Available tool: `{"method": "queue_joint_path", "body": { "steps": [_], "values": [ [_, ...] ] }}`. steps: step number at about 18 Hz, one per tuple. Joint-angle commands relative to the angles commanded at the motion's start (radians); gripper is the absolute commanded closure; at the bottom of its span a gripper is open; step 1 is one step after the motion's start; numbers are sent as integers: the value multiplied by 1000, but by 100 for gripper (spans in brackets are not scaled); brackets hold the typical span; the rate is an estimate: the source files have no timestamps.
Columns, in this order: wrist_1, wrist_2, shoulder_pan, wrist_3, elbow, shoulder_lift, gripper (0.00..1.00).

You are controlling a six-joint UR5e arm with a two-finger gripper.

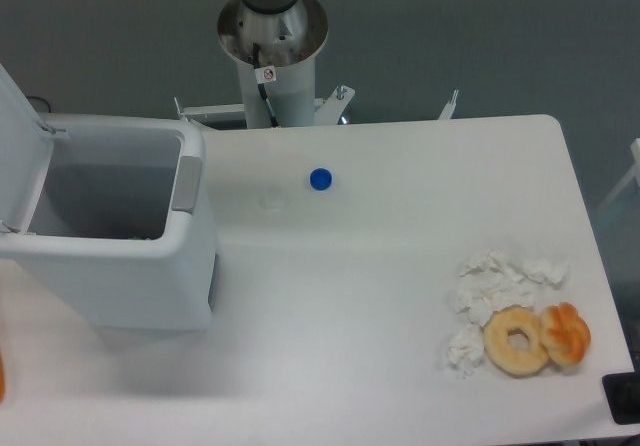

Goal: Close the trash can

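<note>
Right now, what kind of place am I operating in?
Likely a robotics lab test bench, not a real kitchen: a plain white table, the arm's pedestal base behind it, and staged props: an open trash can, toy pastries, crumpled tissues.

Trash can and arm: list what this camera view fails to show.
- Trash can: its open lid is cut off by the left edge; the grey interior's bottom is hidden behind the front wall.
- Arm: only the base and a cropped section show at the top edge; the tool is out of frame.
- Black object: cut off at the right edge, unidentifiable.
</note>
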Motion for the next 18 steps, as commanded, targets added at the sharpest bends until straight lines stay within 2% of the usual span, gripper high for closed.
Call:
{"method": "queue_joint_path", "body": {
  "steps": [6, 11, 15, 18],
  "values": [
    [-5, 38, 69, 0, -15, 28, 0],
    [-5, 127, 118, -2, -34, 32, 0],
    [-3, 149, 158, 3, -54, 34, 0],
    [-3, 147, 204, 63, -75, 34, 0]
  ]
}}
